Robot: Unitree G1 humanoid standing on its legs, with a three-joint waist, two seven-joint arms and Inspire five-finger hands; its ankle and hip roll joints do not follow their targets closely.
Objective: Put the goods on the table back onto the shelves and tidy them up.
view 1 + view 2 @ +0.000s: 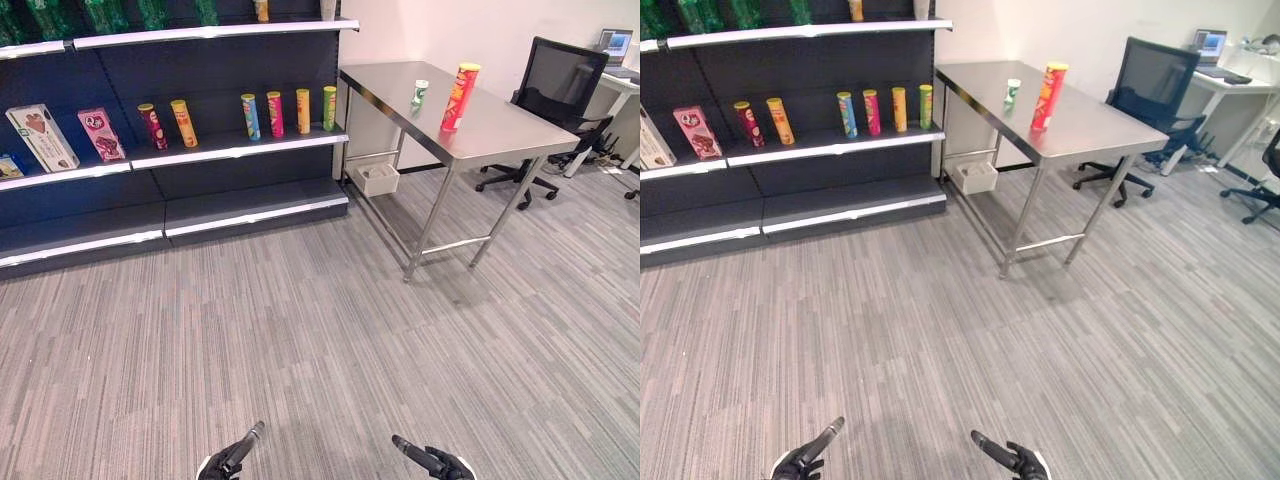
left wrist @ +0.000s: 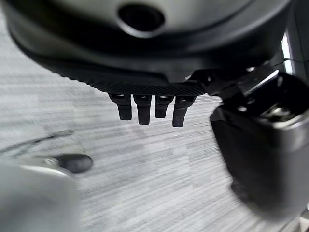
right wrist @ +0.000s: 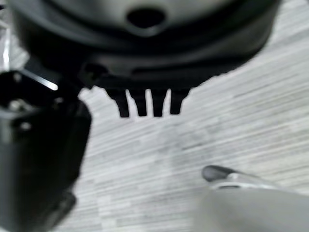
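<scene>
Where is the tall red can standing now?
The tall red can stands upright on the steel table, right of the shelves, beside a small green-white cup.

Counted: six tubes (image 1: 275,114) on middle shelf (image 1: 240,149), two boxes (image 1: 102,134); on surface (image 1: 500,130), one tube (image 1: 459,97), one cup (image 1: 419,94).

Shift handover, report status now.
Left hand and right hand open, low, empty. Red can and small green can on table. Carpet path unobstructed.
</scene>
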